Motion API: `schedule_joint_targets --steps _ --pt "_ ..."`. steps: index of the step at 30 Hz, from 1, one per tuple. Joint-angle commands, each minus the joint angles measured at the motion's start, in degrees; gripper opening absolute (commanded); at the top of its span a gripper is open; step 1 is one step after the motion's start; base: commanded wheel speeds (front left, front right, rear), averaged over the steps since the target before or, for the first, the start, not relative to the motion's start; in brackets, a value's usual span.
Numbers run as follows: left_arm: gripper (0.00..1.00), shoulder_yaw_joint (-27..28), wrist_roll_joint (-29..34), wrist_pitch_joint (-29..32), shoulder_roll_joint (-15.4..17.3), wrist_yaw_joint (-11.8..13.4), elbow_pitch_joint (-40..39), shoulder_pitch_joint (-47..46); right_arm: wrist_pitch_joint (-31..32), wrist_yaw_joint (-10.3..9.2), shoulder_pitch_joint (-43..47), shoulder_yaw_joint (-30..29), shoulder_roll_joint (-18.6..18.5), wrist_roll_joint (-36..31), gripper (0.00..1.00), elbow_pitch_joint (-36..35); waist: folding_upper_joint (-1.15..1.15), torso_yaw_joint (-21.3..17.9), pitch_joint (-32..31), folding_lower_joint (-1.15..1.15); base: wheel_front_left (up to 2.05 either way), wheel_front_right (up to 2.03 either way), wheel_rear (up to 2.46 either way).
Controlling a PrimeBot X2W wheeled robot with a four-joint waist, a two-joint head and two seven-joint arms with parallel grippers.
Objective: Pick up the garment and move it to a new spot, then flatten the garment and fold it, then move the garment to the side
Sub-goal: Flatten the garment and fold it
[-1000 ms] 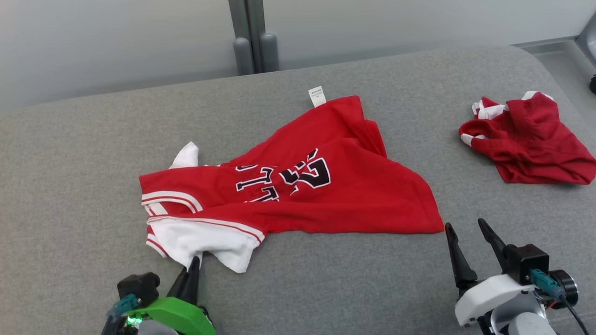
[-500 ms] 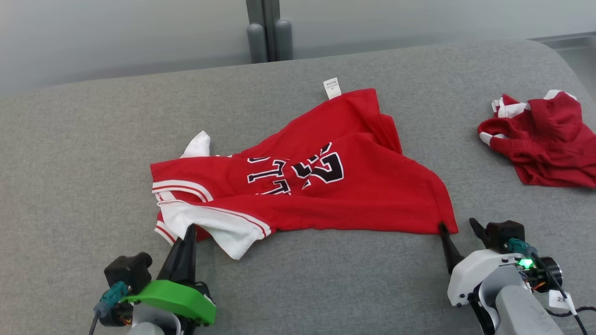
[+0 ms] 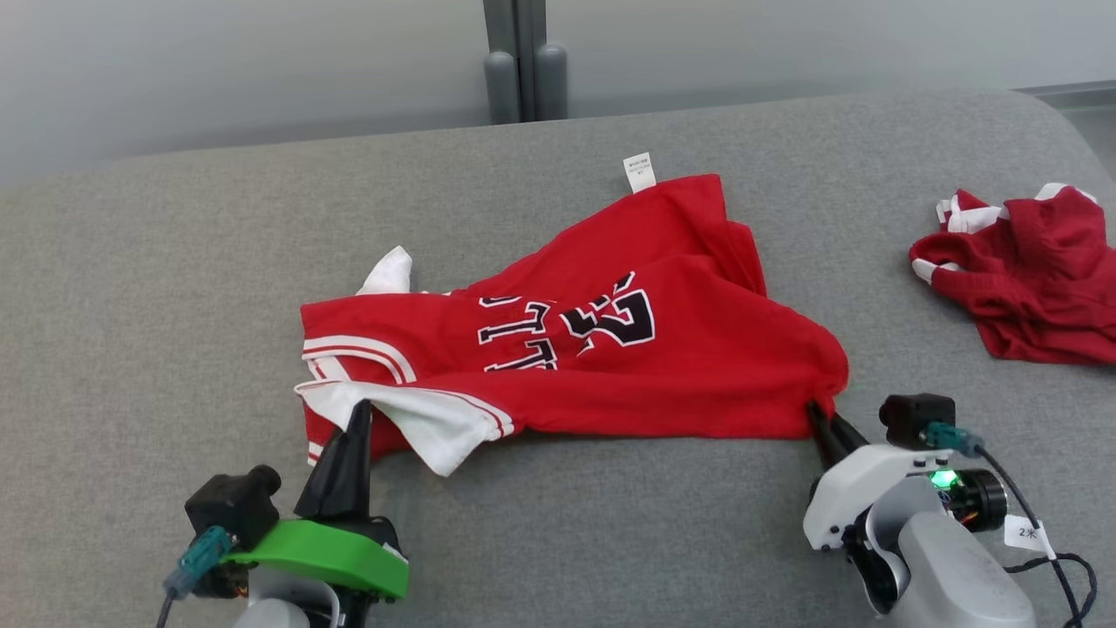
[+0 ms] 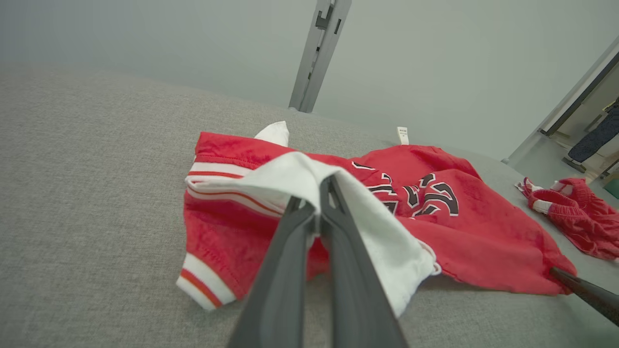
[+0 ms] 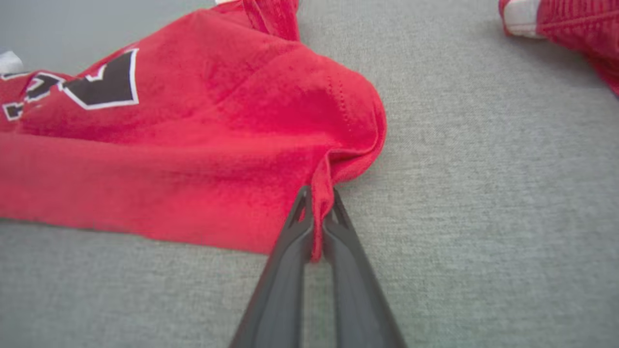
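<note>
Jersey (image 3: 680,384) lay crumpled mid grey surface (image 3: 157,288), lettering up. Left gripper (image 4: 316,193) pinched white sleeve (image 4: 377,227) at the near-left edge. Right gripper (image 5: 316,203) pinched red corner (image 5: 348,140) at near-right. Second red garment (image 3: 1037,288) sat well apart, far right.

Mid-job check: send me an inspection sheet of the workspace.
Surface: grey fabric surface, no damage seen.
Job's things: red jersey, crumpled, white label at far edge.
Clutter: second red garment, bunched, at right, apart from the jersey.
Grippers: left gripper shut on the jersey's white part; right gripper shut on its red corner.
Cables: black cable loops off right wrist, clear of cloth.
Surroundings: pale wall, grey post behind.
</note>
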Motion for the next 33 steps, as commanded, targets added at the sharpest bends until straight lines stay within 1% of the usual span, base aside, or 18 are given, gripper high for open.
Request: schedule_joint_targets --steps 1,3,4,6,10,15,19,23,27,29,31,33 --pt "0.0 -0.11 -2.04 -0.02 0.0 -0.18 -0.8 -0.2 -0.31 -0.03 -0.89 0.99 -0.34 3.35 0.0 -1.68 0.0 -0.59 -0.63 0.0 0.0 0.0 0.0" --pt "0.0 -0.65 -4.25 -0.02 0.75 -0.18 -2.22 -1.29 -0.19 -0.03 -1.48 2.45 -0.28 6.23 0.0 -4.69 0.0 -1.04 -1.21 0.0 0.0 0.0 0.0" --pt "0.0 -1.01 -6.56 -0.02 2.02 -0.18 -4.19 -2.31 0.26 -0.03 -1.88 3.1 -0.27 8.5 0.0 -8.56 0.0 -1.48 -2.0 0.0 0.0 0.0 0.0" --pt "0.0 -1.51 -8.14 0.11 3.81 -0.18 -6.3 -3.47 0.73 -0.03 -2.36 2.8 -0.33 8.06 0.0 -13.03 0.0 -1.91 -2.91 0.0 0.0 0.0 0.0" --pt "0.0 -1.58 -10.42 1.56 8.06 -0.18 -11.85 -7.01 3.49 -0.03 -3.18 1.23 -0.87 7.04 0.0 -24.37 0.0 -2.61 -4.77 0.0 0.0 0.0 0.0" --pt "0.0 -0.25 -12.49 5.19 12.51 -0.18 -20.57 -12.21 9.68 -0.03 -3.39 -0.32 -2.08 7.94 0.0 -41.15 0.0 -3.25 -7.26 0.0 0.0 0.0 0.0" --pt "0.0 1.06 -13.36 8.67 14.71 0.41 -28.02 -16.75 15.09 -0.03 -2.69 -1.64 -2.41 8.48 0.0 -54.25 0.0 -3.61 -8.49 0.0 0.0 0.0 0.0" --pt "0.0 2.03 -14.2 12.53 16.34 1.29 -35.02 -21.7 19.94 -0.03 -2.7 -3.08 -2.45 8.85 0.0 -64.82 0.0 -4.07 -9.26 0.0 0.0 0.0 0.0" --pt "0.0 2.76 -15.13 16.74 17.87 2.16 -39.17 -26.52 23.71 -0.03 -4.01 -4.99 -2.88 6.84 0.0 -72.54 0.0 -4.54 -9.35 0.0 0.0 0.0 0.0" --pt "0.0 2.71 -15.3 18.7 18.61 2.5 -39.83 -28.6 25.49 -0.03 -4.44 -5.57 -2.68 6.45 0.0 -74.98 0.0 -4.69 -8.99 0.0 0.0 0.0 0.0" --pt "0.0 2.29 -15.37 20.33 19.1 2.66 -39.3 -30.41 26.92 -0.03 -4.83 -6.25 -3.06 5.29 0.0 -76.44 0.0 -4.78 -8.26 0.0 0.0 0.0 0.0" --pt "0.0 1.45 -15.32 21.74 19.44 2.5 -37.86 -31.99 28.22 -0.03 -5.08 -6.69 -2.94 4.77 0.0 -76.25 0.0 -4.77 -7.27 0.0 0.0 0.0 0.0"
